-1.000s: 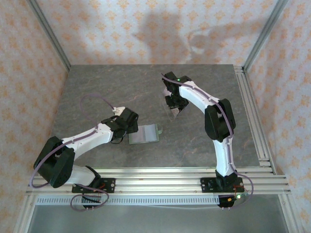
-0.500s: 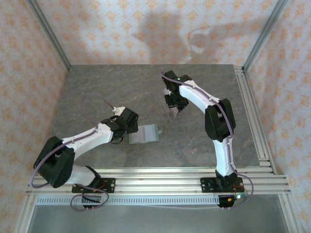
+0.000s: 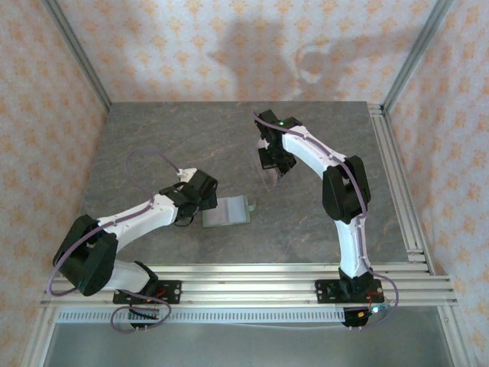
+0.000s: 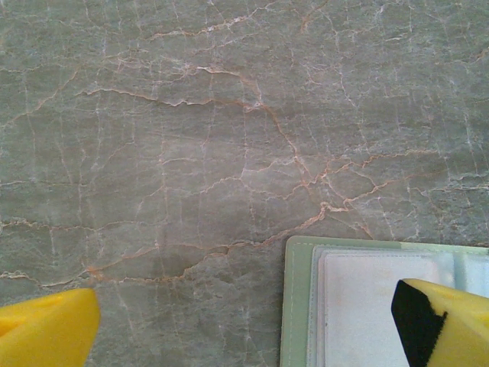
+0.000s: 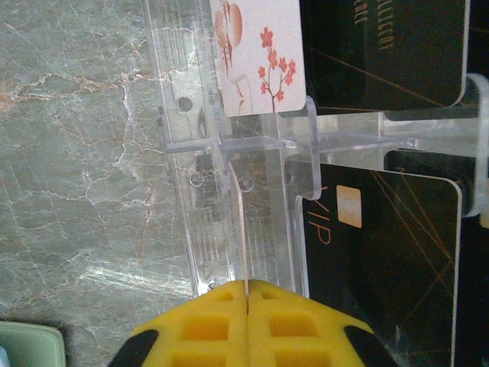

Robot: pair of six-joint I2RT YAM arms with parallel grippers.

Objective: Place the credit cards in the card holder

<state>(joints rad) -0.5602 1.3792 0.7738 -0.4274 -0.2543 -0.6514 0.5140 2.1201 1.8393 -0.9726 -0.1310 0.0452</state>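
Note:
The card holder [image 3: 228,210] lies open on the table, sage green with a paler inside [image 4: 367,306]; its corner also shows in the right wrist view [image 5: 27,344]. My left gripper [image 4: 244,336] is open, its right fingertip [image 4: 443,321] over the holder's inside and the left one over bare table. At the holder's left edge sits the left gripper [image 3: 208,200]. My right gripper [image 5: 247,287] is shut on a thin credit card [image 5: 238,229] seen edge-on, above a clear stand [image 5: 252,141]. The stand holds a pale flowered card [image 5: 256,53] and black cards [image 5: 382,245].
The clear stand [image 3: 272,178] stands on the marbled grey table [image 3: 168,138] just below my right gripper [image 3: 273,162]. Aluminium rails [image 3: 306,275] run along the near edge and the right side. Patterned walls enclose the table.
My right gripper has shifted slightly toward the far side with the card in it. The left arm and the card holder have not moved.

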